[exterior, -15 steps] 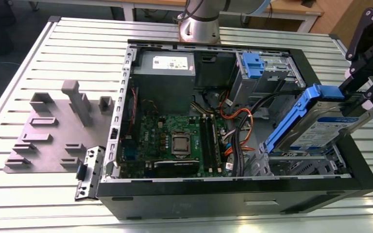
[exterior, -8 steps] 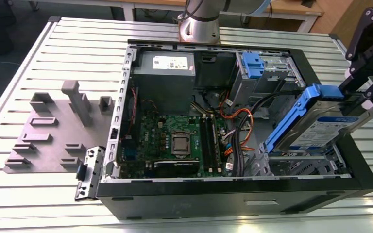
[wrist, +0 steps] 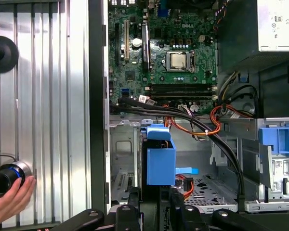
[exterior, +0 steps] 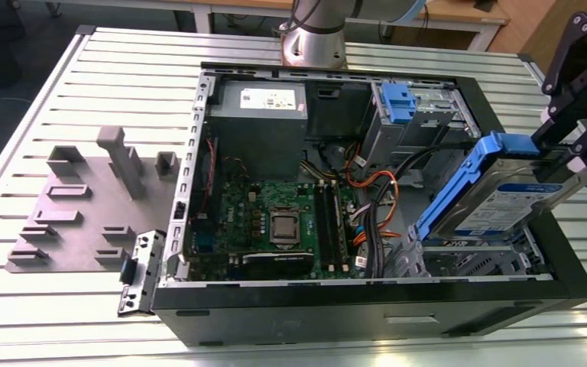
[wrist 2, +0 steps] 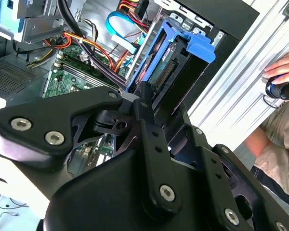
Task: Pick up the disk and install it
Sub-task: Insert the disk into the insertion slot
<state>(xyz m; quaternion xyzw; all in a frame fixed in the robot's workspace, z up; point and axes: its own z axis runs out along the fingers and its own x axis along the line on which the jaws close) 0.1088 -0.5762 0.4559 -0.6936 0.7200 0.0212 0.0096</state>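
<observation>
The disk (exterior: pixel 506 197), a silver drive with a white-and-blue label in a blue plastic carrier, hangs tilted above the near right corner of the open computer case (exterior: pixel 375 294). My gripper (exterior: pixel 564 164) is shut on its upper end, at the exterior view's right. In the second wrist view the disk (wrist 2: pixel 169 65) points its blue end tab (wrist 2: pixel 196 44) away from the black fingers (wrist 2: pixel 145 103). In the first wrist view the blue carrier (wrist: pixel 160 161) sits just ahead of the gripper (wrist: pixel 154 204), over an empty metal drive cage (wrist: pixel 123 159).
Inside the case are the green motherboard (exterior: pixel 273 214), the grey power-supply box (exterior: pixel 257 103), a second blue-tabbed caddy (exterior: pixel 400 103) in its cage, and loose orange and black cables (exterior: pixel 370 191). A grey fixture plate (exterior: pixel 79 206) lies to the left. A person's hand (wrist: pixel 9 197) rests on a black knob.
</observation>
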